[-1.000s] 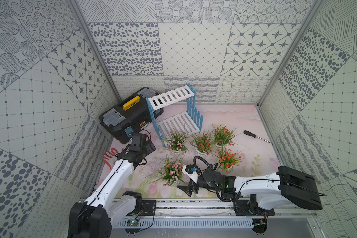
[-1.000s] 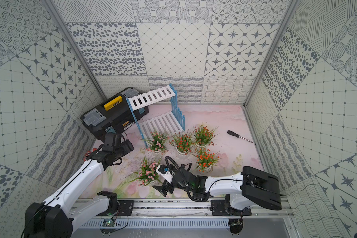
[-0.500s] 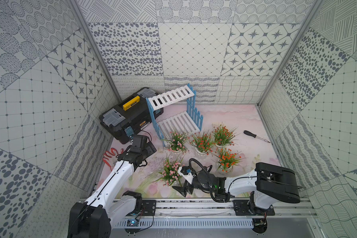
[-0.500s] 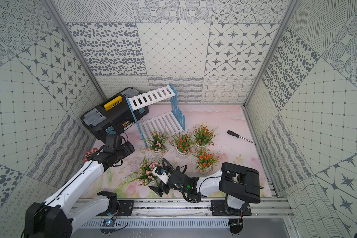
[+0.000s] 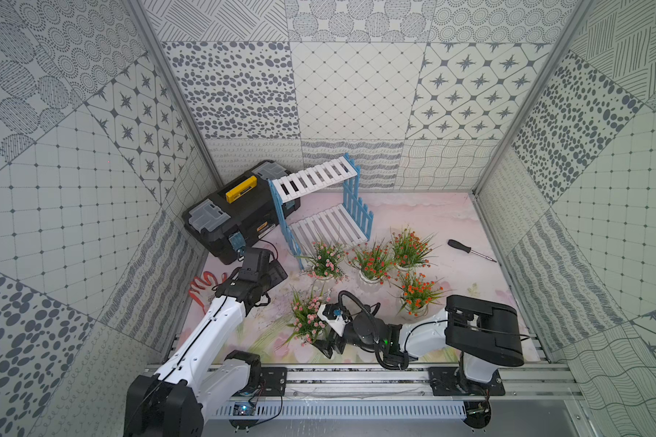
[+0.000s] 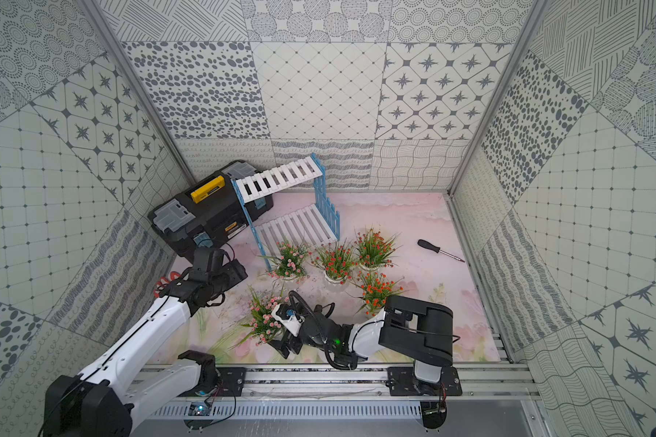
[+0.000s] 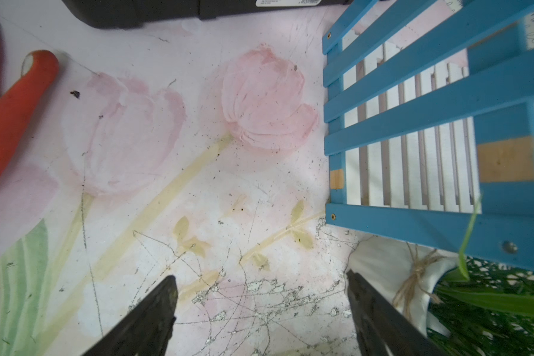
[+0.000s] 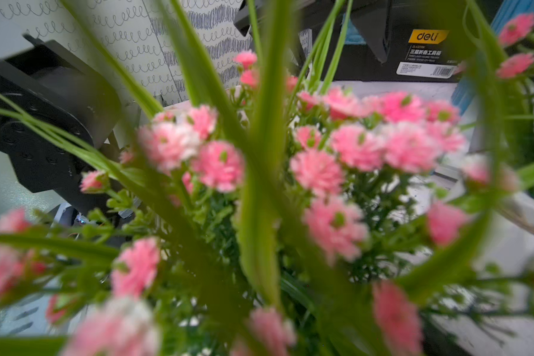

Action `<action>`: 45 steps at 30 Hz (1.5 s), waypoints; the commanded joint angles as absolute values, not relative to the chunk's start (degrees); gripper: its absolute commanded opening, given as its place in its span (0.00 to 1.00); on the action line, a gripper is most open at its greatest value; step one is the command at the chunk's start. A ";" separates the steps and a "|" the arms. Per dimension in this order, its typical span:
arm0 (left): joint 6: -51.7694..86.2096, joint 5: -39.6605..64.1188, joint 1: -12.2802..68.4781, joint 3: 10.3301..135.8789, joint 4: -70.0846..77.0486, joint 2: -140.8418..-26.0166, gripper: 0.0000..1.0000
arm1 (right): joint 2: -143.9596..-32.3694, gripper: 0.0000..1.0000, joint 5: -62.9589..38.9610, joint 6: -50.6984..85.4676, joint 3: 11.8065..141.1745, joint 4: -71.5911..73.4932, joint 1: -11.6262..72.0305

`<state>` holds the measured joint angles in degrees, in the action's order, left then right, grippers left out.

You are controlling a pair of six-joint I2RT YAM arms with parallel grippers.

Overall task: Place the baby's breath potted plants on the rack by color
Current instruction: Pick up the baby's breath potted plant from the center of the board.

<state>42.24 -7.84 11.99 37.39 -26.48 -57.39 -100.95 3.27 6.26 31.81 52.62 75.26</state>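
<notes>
Black toolbox [image 5: 239, 219]; screwdriver [image 5: 472, 251] well apart

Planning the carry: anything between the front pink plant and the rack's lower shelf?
Yes. The other pink plant stands before the rack's lower shelf, in line with the front pink plant. The left end effector hovers beside it.

Bright, even, diffuse light fills both top views; shadows are faint. The right wrist view shows the pink-blossomed plant [image 8: 318, 172] badly out of focus; the left wrist view blurs the rack [image 7: 413, 228] slightly.
</notes>
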 commanded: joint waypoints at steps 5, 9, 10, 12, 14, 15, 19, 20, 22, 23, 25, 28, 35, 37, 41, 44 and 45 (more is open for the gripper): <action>42.87 -6.45 12.30 36.83 -29.68 -57.22 0.86 | -105.15 0.98 2.25 4.44 35.12 58.07 76.01; 43.42 -5.75 12.27 36.06 -29.88 -56.87 0.86 | -107.76 0.98 2.20 3.60 35.99 60.19 76.19; 43.63 -5.58 12.30 35.95 -29.80 -56.86 0.86 | -108.32 0.98 2.44 3.46 36.16 60.72 76.28; 43.72 -5.45 12.35 35.95 -29.77 -56.84 0.86 | -109.18 0.98 2.66 3.36 36.64 60.94 76.29; 43.68 -5.58 12.39 35.95 -29.62 -56.82 0.86 | -110.39 0.98 3.07 3.34 36.57 63.27 76.29; 43.65 -5.59 12.39 35.95 -29.61 -56.86 0.86 | -110.92 0.98 3.25 3.34 36.48 64.46 76.29; 43.76 -5.28 12.41 36.04 -29.45 -56.75 0.86 | -111.66 0.98 2.96 2.67 38.06 63.98 76.29; 43.73 -5.35 12.48 36.09 -29.44 -56.63 0.86 | -111.83 0.98 2.82 2.64 38.58 63.39 76.29; 43.56 -5.59 12.50 36.19 -29.51 -56.63 0.86 | -112.43 0.98 2.87 2.56 39.44 62.95 76.29; 43.45 -5.59 12.47 36.21 -29.61 -56.62 0.86 | -112.58 0.98 2.88 2.54 39.59 63.18 76.29; 43.37 -5.46 12.41 36.21 -29.61 -56.61 0.86 | -112.85 0.98 3.36 2.63 39.85 63.73 76.11; 43.37 -5.32 12.43 36.04 -29.62 -56.76 0.86 | -113.03 0.98 3.51 2.84 41.37 60.72 75.94; 43.45 -5.15 12.47 35.52 -29.27 -56.74 0.86 | -113.67 0.93 4.11 3.96 41.04 62.39 75.51; 43.44 -5.12 12.48 35.42 -29.18 -56.70 0.86 | -113.38 0.89 4.39 4.04 41.28 61.73 75.57; 43.65 -5.09 12.48 35.19 -28.83 -56.62 0.86 | -113.38 0.81 4.57 4.17 41.66 61.00 75.50; 43.78 -5.13 12.57 35.26 -28.76 -56.55 0.86 | -112.95 0.77 4.83 4.31 41.32 60.89 75.54; 43.79 -5.17 12.50 35.16 -28.60 -56.51 0.86 | -112.65 0.75 4.94 4.22 41.07 60.87 75.45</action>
<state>43.31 -5.30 12.38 35.44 -28.93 -56.93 -112.86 4.75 3.22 40.69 60.10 75.35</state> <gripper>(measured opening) 0.861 0.838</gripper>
